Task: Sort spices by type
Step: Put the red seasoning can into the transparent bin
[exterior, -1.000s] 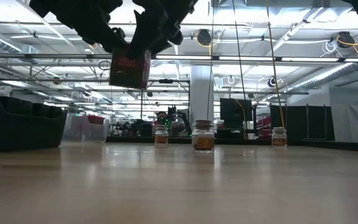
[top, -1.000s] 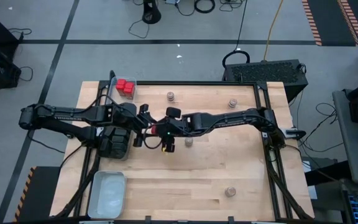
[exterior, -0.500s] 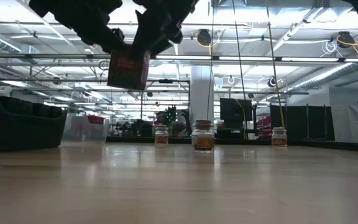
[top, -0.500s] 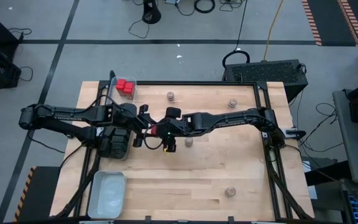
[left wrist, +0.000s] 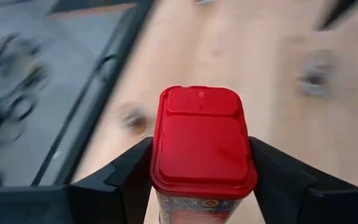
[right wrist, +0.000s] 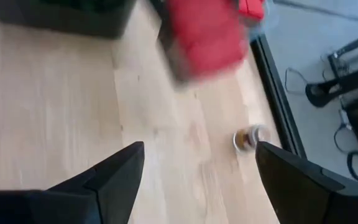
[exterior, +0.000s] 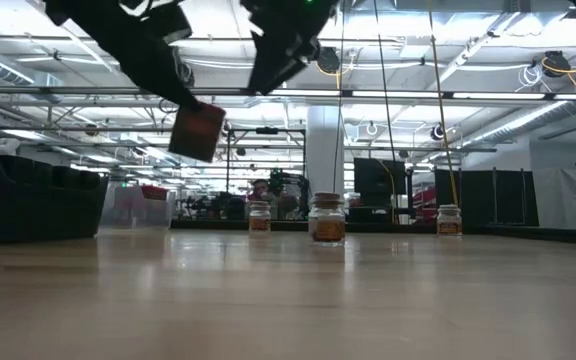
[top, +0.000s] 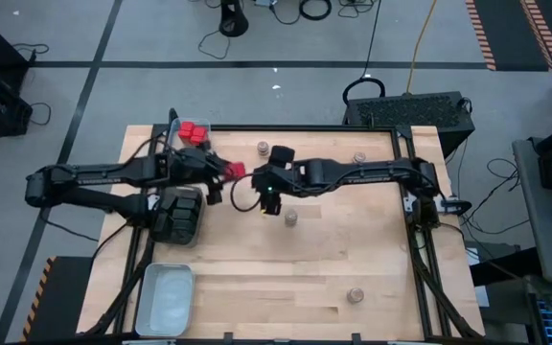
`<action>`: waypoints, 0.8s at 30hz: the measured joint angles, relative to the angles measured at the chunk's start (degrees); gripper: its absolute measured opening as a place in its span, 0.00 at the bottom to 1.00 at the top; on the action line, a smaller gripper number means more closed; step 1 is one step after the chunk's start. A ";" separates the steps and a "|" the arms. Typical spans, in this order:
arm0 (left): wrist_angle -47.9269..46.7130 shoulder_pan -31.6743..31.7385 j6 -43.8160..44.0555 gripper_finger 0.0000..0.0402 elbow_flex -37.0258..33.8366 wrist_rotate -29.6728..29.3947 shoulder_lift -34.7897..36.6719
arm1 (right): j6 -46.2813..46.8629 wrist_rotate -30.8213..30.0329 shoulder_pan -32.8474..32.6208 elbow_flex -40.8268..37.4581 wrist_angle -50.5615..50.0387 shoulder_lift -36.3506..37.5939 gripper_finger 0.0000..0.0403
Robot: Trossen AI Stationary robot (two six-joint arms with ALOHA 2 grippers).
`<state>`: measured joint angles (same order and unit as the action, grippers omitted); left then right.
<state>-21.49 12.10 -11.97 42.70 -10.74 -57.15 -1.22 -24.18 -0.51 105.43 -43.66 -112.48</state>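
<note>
- Near the table's front-left corner, a pale rectangular tray is sitting on the wooden table, and a dark tray-like block is lying further back under the left arm.
- At the back-left corner, a clear tray is holding several red tins.
- The left gripper is hanging in the air above the table, its fingers clamping a red-lidded tin from both sides; in the low view that tin is hanging tilted, well clear of the wood.
- Just to its right, the right gripper is hovering with its fingers spread wide apart and nothing sitting between them.
- A round tan-lidded jar is standing near the back edge, just behind the right arm.
- Another jar is standing near the table's middle, just in front of the right arm.
- A third jar is standing by the back edge further right.
- A fourth jar is standing alone near the front edge, well apart from the others.
</note>
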 joint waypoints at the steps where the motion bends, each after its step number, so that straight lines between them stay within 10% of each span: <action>1: -0.80 1.25 0.99 0.56 0.00 -1.14 0.94 | 0.30 0.01 0.13 -1.21 0.05 0.36 0.73; 24: -16.42 26.16 28.03 0.56 -2.66 -17.89 7.70 | 7.64 -1.28 0.57 -58.54 47.76 36.50 0.73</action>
<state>-37.90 38.26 16.05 40.04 -28.63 -49.46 6.42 -25.45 0.07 46.89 4.10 -75.98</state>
